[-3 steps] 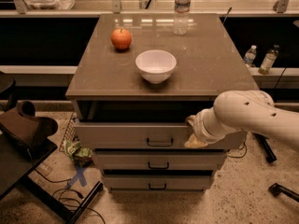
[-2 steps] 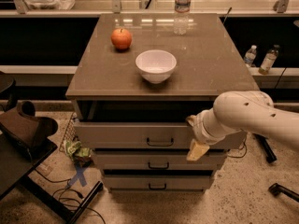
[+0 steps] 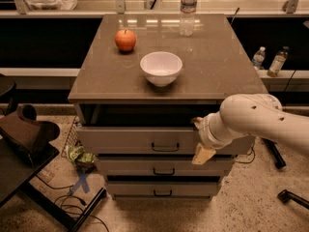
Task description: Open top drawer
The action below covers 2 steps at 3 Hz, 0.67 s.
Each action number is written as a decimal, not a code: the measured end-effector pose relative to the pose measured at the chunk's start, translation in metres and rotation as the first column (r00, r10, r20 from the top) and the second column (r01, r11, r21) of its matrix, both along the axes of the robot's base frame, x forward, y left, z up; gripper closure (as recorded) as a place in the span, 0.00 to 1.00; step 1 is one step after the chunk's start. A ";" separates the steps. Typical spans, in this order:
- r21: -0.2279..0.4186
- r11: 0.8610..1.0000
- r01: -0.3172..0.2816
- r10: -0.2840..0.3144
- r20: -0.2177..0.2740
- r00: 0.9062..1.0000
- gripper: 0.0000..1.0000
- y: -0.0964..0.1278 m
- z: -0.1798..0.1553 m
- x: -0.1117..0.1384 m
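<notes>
Three drawer fronts under desk. Top drawer, centre frame, stands part-way out, dark gap above its front. Handle at mid-front, bare. Pincer right of handle, at drawer's right end, touching or just beside front: cannot tell which. Pincer apart. Step judged: pull begun, not finished. Next move calls for straight outward draw toward lower frame, contact kept on front.

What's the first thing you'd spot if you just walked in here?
The big white robot arm reaches in from the right, its pincer at the right end of the top drawer, which is pulled out a little. On the cabinet top sit a red apple at the back left and a white bowl near the middle.
</notes>
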State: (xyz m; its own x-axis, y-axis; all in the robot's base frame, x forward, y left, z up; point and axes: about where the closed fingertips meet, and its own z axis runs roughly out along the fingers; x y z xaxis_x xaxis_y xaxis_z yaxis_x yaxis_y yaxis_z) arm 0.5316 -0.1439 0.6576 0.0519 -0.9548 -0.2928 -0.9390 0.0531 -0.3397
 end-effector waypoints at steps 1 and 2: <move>0.000 1.000 -0.001 0.001 0.000 1.000 0.47 0.000 0.000 0.000; -0.038 0.999 0.007 -0.007 -0.010 1.000 0.69 -0.003 0.009 -0.002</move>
